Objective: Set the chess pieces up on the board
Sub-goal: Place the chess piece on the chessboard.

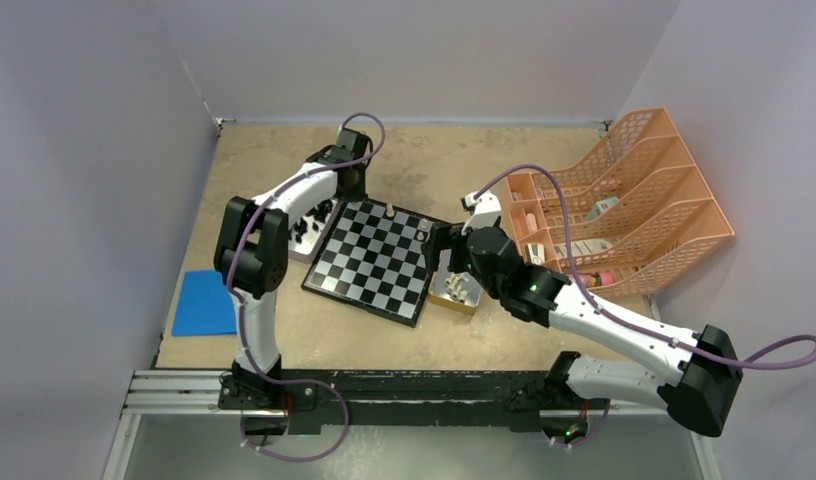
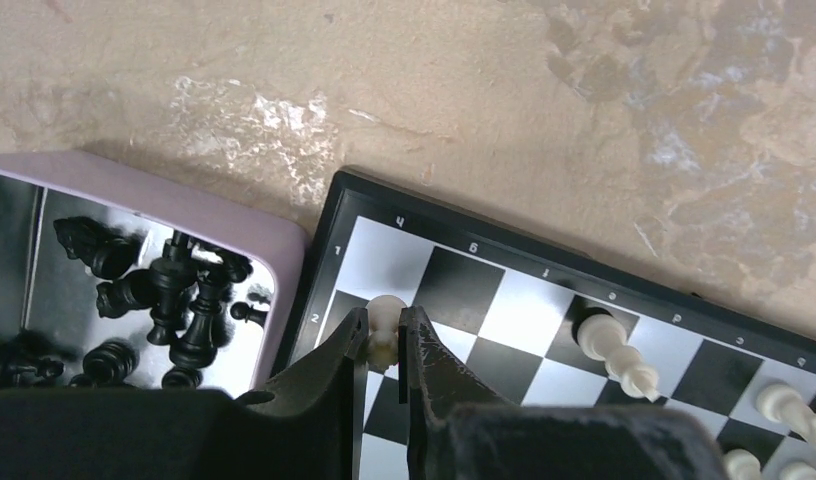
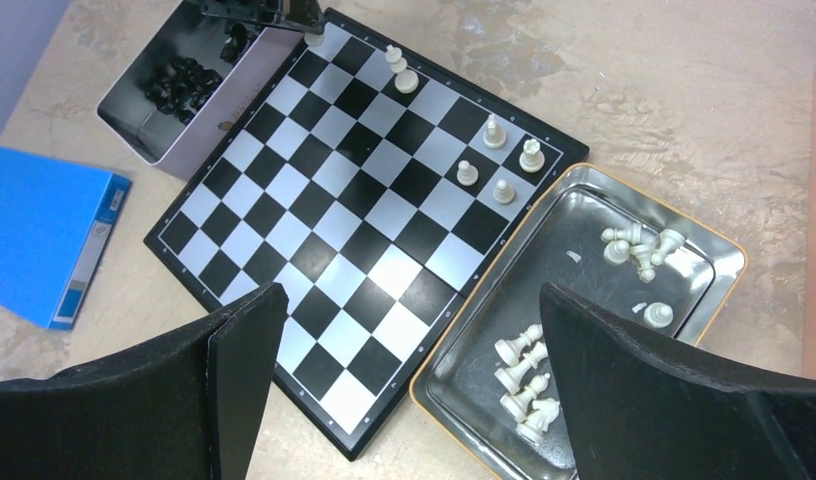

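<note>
The board (image 1: 374, 260) lies mid-table, also in the right wrist view (image 3: 314, 230) and the left wrist view (image 2: 504, 300). My left gripper (image 2: 386, 335) is shut on a cream-white pawn (image 2: 387, 318) over the board's far-left corner, by the square marked 2. A white piece (image 2: 612, 345) stands two squares to its right, and more white pieces (image 3: 499, 160) stand at the far right corner. My right gripper (image 3: 414, 330) is open and empty, high above the board's near right edge. White pieces (image 3: 524, 375) lie in a metal tray (image 3: 584, 250); black pieces (image 2: 164, 295) lie in another tray (image 2: 274, 240).
A blue folder (image 1: 204, 303) lies at the left. An orange rack (image 1: 624, 205) with items stands at the back right. Walls close off the left, back and right.
</note>
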`<move>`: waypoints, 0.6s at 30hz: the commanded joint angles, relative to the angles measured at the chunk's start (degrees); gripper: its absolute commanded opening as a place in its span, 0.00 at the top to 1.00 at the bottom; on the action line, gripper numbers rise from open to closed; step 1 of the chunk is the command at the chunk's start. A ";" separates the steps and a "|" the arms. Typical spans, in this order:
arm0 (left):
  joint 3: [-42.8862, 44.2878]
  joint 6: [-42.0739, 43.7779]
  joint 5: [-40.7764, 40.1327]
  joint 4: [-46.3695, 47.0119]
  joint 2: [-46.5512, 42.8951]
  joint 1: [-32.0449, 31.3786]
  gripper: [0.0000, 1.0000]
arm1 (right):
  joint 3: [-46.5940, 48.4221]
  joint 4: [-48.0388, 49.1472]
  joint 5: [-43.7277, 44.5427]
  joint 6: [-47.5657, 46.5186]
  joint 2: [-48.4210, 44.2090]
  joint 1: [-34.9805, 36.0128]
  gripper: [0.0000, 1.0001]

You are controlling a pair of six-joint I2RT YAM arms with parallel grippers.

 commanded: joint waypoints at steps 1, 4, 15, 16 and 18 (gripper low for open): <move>3.65 2.24 -1.69 0.31 1.23 0.20 0.92 | -0.02 1.85 -1.08 0.74 -1.44 0.33 0.01; 4.46 2.76 -0.76 0.94 2.11 0.20 0.91 | 0.29 1.96 -1.78 0.74 -1.29 0.33 0.01; 4.89 3.37 -2.75 0.28 4.44 0.20 0.91 | 0.23 2.09 -1.50 0.49 -1.03 0.32 0.01; 4.76 3.45 -3.02 0.31 4.57 0.20 0.91 | 0.30 2.05 -1.59 0.49 -0.88 0.33 0.01; 4.51 3.53 -3.57 0.49 4.73 0.20 0.91 | 0.45 1.88 -1.74 0.39 -0.58 0.33 0.01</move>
